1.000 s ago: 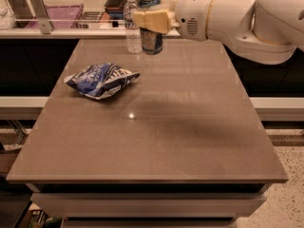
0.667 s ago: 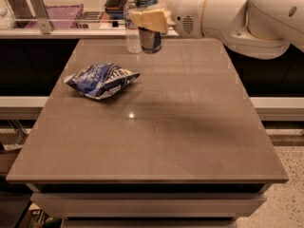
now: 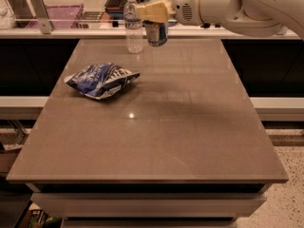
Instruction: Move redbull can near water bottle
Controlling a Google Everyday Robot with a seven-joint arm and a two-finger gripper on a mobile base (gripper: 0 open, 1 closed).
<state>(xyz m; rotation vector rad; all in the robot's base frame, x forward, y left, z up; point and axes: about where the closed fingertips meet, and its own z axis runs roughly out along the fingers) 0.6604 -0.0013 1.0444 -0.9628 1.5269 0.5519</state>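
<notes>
You have one redbull can (image 3: 156, 33) in the gripper, one water bottle (image 3: 134, 26) and one snack bag (image 3: 102, 79) on the table (image 3: 190, 127). The can is held upright above the table near its 12 o'clock edge, long axis vertical, silver top up. The gripper (image 3: 151, 11) clamps its middle. The bottle is just beside it at 9 o'clock, and the bag lies at 10 o'clock. No label is readable.

place: canteen-like break area is suggested | 12 o'clock: counter (image 3: 71, 32) lined with trays (image 3: 66, 13) | centre: brown table (image 3: 180, 127) | 4 o'clock: speckled floor (image 3: 285, 194) | 12 o'clock: gripper (image 3: 153, 11) clamped on redbull can (image 3: 156, 32)
</notes>
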